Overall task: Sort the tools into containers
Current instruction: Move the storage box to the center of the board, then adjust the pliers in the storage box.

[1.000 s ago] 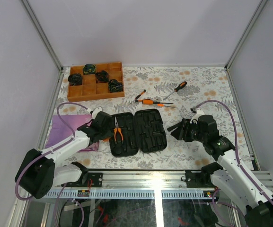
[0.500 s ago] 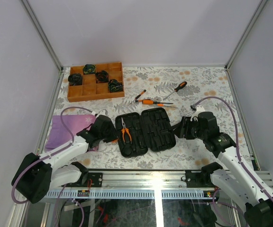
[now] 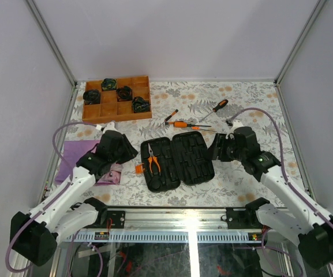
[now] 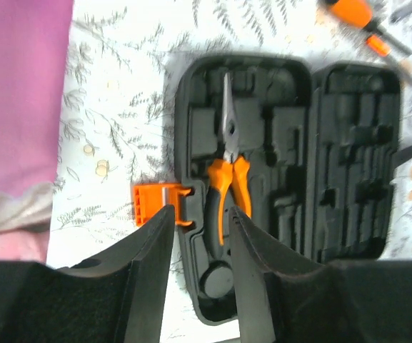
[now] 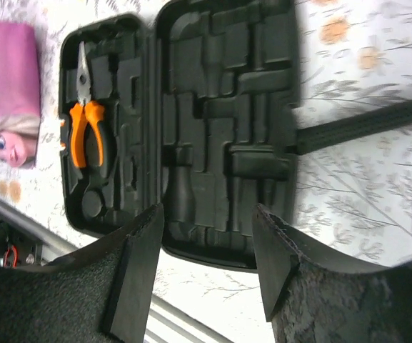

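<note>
Left gripper [image 4: 200, 214] apart, empty, near left edge of tool case [image 3: 192, 153]; right gripper [image 5: 209, 211] apart too, at right edge; I see pliers [image 3: 153, 160] inside.

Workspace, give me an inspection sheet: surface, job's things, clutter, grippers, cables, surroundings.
Surface: floral cloth.
Job's things: case open flat, pliers in its left half; screwdrivers loose beyond it.
Clutter: wooden tray holding dark items; pink cloth.
Grippers: left gripper jaws open, empty; right gripper jaws open, empty.
Cables: purple cable loops on each arm.
Surroundings: pale walls; rail at near edge.
</note>
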`<state>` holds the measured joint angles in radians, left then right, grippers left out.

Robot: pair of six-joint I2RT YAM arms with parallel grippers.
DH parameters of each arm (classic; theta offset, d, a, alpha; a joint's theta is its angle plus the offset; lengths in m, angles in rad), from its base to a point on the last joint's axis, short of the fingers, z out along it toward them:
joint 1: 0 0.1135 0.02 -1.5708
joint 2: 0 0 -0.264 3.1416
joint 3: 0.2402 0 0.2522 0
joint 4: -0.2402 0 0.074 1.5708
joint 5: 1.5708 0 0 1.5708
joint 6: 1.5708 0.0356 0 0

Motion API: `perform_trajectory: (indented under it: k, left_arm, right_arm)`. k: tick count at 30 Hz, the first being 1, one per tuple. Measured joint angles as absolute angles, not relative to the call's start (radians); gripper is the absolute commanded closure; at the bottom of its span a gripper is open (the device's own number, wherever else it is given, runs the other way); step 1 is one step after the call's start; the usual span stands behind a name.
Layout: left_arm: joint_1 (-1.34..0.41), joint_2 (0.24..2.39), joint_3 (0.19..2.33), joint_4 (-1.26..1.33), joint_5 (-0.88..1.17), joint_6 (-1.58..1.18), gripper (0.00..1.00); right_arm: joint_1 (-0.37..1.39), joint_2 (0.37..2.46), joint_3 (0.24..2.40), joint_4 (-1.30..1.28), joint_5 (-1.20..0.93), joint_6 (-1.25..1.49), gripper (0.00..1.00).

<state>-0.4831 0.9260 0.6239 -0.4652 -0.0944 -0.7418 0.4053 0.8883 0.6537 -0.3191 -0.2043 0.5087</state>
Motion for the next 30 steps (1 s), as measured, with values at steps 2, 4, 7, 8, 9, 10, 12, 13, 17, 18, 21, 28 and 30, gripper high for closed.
perform_trajectory:
  k: [2, 4, 7, 8, 9, 10, 12, 13, 17, 18, 21, 28, 30]
  left_arm:
    - [-0.433, 0.932, 0.680, -0.480, -0.080, -0.707, 0.64]
    - [-0.381, 0.937, 0.731, -0.484, -0.058, -0.673, 0.64]
    - [-0.335, 0.960, 0.798, -0.499, -0.036, -0.619, 0.66]
    - [-0.327, 0.976, 0.822, -0.506, -0.033, -0.597, 0.66]
    - [-0.324, 0.991, 0.840, -0.513, -0.031, -0.575, 0.66]
    - [-0.321, 1.005, 0.853, -0.519, -0.033, -0.553, 0.66]
    - [-0.315, 1.013, 0.858, -0.536, -0.042, -0.516, 0.65]
    - [-0.311, 1.010, 0.857, -0.551, -0.051, -0.502, 0.65]
    - [-0.299, 0.988, 0.855, -0.577, -0.072, -0.472, 0.65]
    - [-0.296, 0.982, 0.855, -0.579, -0.080, -0.468, 0.65]
    - [-0.295, 0.971, 0.855, -0.586, -0.102, -0.460, 0.65]
    - [-0.294, 0.950, 0.855, -0.598, -0.136, -0.458, 0.67]
    - [-0.294, 0.949, 0.855, -0.598, -0.139, -0.458, 0.67]
  right_arm:
    - [0.459, 0.946, 0.680, -0.312, -0.189, 0.521, 0.40]
    - [0.537, 1.011, 0.721, -0.302, -0.160, 0.533, 0.40]
    - [0.643, 1.121, 0.805, -0.278, -0.126, 0.550, 0.41]
    - [0.668, 1.154, 0.831, -0.274, -0.113, 0.551, 0.41]
    - [0.697, 1.198, 0.863, -0.267, -0.103, 0.553, 0.41]
    - [0.728, 1.244, 0.894, -0.257, -0.088, 0.553, 0.41]
    - [0.786, 1.332, 0.953, -0.249, -0.065, 0.553, 0.42]
    - [0.809, 1.369, 0.975, -0.245, -0.060, 0.552, 0.42]
    - [0.912, 1.543, 1.091, -0.242, -0.015, 0.546, 0.45]
    - [0.929, 1.579, 1.116, -0.244, -0.007, 0.545, 0.45]
    - [0.969, 1.676, 1.194, -0.260, 0.027, 0.535, 0.49]
    - [1.012, 1.841, 1.346, -0.309, 0.115, 0.515, 0.57]
    - [1.015, 1.862, 1.359, -0.320, 0.123, 0.512, 0.58]
